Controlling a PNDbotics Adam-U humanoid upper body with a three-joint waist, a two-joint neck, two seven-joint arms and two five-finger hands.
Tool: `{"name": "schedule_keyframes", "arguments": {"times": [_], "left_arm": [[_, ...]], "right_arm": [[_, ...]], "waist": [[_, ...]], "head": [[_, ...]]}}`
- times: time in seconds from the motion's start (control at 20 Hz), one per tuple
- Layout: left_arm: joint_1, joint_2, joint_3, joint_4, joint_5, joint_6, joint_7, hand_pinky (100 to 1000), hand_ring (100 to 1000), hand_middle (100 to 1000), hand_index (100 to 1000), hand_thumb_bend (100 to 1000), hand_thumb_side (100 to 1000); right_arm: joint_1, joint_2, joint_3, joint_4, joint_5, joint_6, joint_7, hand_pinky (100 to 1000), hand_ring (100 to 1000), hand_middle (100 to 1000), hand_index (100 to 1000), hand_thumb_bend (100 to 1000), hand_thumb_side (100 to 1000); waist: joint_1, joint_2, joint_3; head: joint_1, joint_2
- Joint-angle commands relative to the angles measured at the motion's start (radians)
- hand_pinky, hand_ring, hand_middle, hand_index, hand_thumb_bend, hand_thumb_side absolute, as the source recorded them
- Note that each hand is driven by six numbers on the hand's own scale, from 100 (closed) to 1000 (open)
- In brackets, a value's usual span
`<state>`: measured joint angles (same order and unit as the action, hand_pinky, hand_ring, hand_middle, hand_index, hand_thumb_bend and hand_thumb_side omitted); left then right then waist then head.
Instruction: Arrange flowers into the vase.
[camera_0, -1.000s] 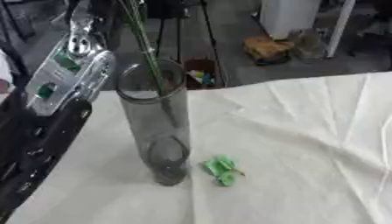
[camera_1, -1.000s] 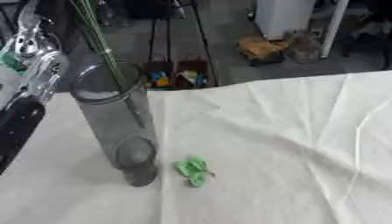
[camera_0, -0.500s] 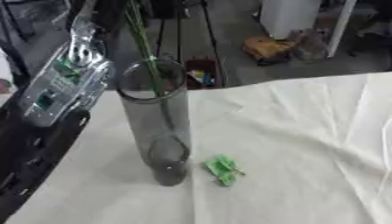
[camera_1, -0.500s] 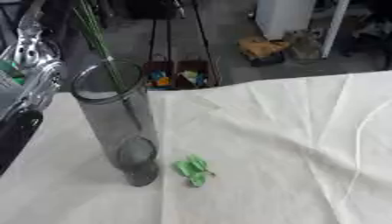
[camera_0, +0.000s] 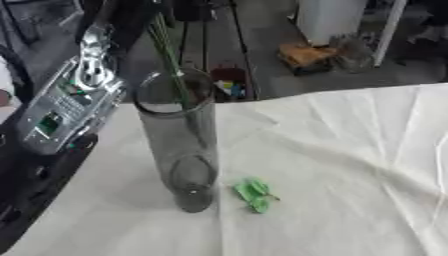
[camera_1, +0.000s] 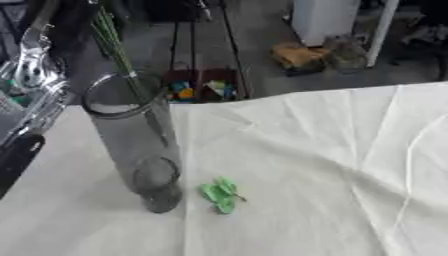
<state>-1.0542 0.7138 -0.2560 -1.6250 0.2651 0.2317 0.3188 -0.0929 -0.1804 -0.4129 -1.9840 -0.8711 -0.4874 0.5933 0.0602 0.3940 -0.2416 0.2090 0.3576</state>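
The table is covered by a cream cloth (camera_0: 350, 165), creased in long folds, its far edge running across the upper part of both views. Beyond that edge a grey floor is seen, with an orange-brown bundle (camera_0: 306, 54), a white cabinet (camera_1: 325, 20) and a low crate of coloured bits (camera_1: 199, 89) standing between dark stand legs.

A tall clear vase (camera_0: 179, 145) is set upright on the cloth at centre-left. Thin green stems (camera_0: 171, 65) are lowered into its mouth, slanting up and out through the top edge of the view — their flower ends are cut off there. A small green leaf scrap (camera_0: 254, 194) lies on the cloth just beside the vase's base, apart from it.

The left arm (camera_0: 66, 105) is seen at the left edge, silver with a green patch, its black forearm running down to the lower corner. The left hand itself is cut off at the top — whether the stems are pinched by it cannot be told. The right hand is shown in neither view.
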Motion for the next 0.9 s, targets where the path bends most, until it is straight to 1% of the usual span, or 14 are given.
{"name": "schedule_keyframes", "arguments": {"times": [0.05, 0.3, 0.45, 0.6, 0.7, 0.9], "left_arm": [[-0.01, 0.034, 0.004, -0.011, -0.009, 0.008, 0.0, 292, 371, 356, 345, 100, 719], [0.0, 0.036, 0.0, -0.01, -0.015, 0.019, -0.003, 295, 375, 360, 353, 100, 717], [0.006, 0.044, -0.002, -0.011, -0.035, 0.036, -0.002, 295, 376, 360, 353, 100, 660], [0.013, 0.06, -0.008, -0.025, -0.075, 0.053, -0.013, 298, 380, 365, 362, 100, 628], [0.02, 0.071, -0.011, -0.037, -0.105, 0.065, -0.028, 304, 390, 377, 382, 100, 590], [0.033, 0.091, -0.011, -0.064, -0.17, 0.083, -0.059, 313, 404, 393, 414, 100, 551]], "right_arm": [[-0.003, -0.013, -0.007, -0.016, 0.002, 0.002, -0.003, 914, 735, 474, 778, 100, 859], [-0.003, -0.013, -0.007, -0.016, 0.003, 0.004, -0.005, 916, 735, 474, 778, 100, 860], [-0.002, -0.012, -0.007, -0.016, 0.005, 0.007, -0.006, 917, 736, 473, 778, 100, 861], [-0.001, -0.012, -0.008, -0.016, 0.008, 0.008, -0.007, 918, 736, 472, 778, 100, 862], [-0.001, -0.011, -0.008, -0.016, 0.009, 0.008, -0.008, 918, 736, 472, 779, 100, 862], [0.001, -0.011, -0.009, -0.016, 0.012, 0.009, -0.009, 919, 737, 472, 779, 100, 862]], "waist": [[-0.007, -0.023, 0.0], [-0.007, -0.023, 0.001], [-0.007, -0.024, 0.001], [-0.007, -0.025, 0.002], [-0.006, -0.025, 0.003], [-0.006, -0.027, 0.005]], "head": [[-0.002, -0.013], [-0.004, -0.012], [-0.006, -0.011], [-0.008, -0.011], [-0.009, -0.01], [-0.011, -0.009]]}}
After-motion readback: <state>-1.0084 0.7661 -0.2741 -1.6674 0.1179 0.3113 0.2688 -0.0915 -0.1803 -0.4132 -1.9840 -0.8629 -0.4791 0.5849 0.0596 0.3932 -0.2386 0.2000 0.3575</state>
